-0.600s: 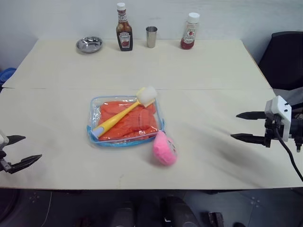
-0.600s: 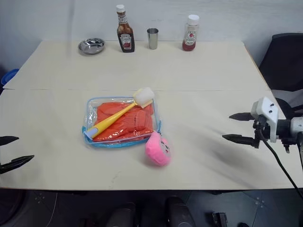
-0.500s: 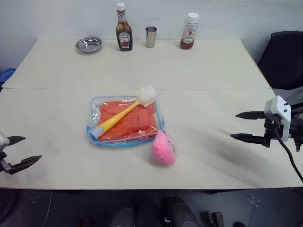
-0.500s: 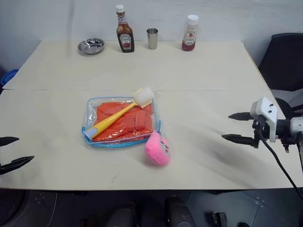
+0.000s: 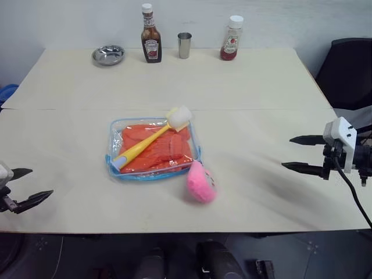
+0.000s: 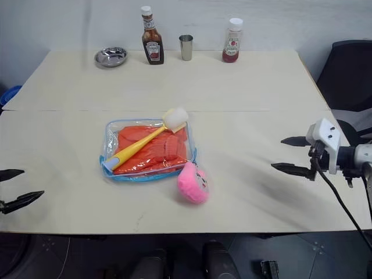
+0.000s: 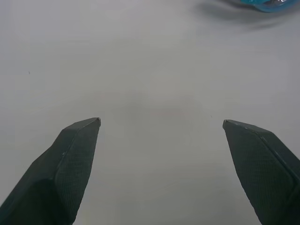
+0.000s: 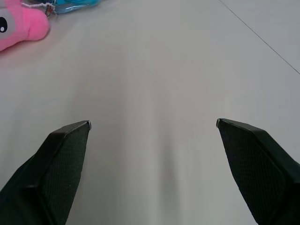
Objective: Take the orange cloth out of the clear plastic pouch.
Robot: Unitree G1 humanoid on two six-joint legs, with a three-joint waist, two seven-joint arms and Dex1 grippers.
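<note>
The clear plastic pouch [image 5: 115,126] with light blue trim lies flat in the middle of the cream table. Inside it the orange cloth [image 5: 168,149] is folded and wrinkled. A yellow brush [image 5: 145,146] with a white head rests across the pouch. My left gripper [image 5: 30,186] hovers open at the table's near left edge, well away from the pouch. Over the table's right side my right gripper [image 5: 294,153] stands open and empty, pointing toward the pouch from a distance. A corner of the pouch [image 7: 272,4] shows far ahead in the left wrist view.
A pink fuzzy toy [image 5: 201,182] lies just off the pouch's near right corner. At the table's far edge stand a metal bowl [image 5: 108,55], a ketchup bottle [image 5: 151,42], a metal cup [image 5: 184,45] and a red sauce bottle [image 5: 231,39]. A dark chair [image 5: 347,72] is beyond the right edge.
</note>
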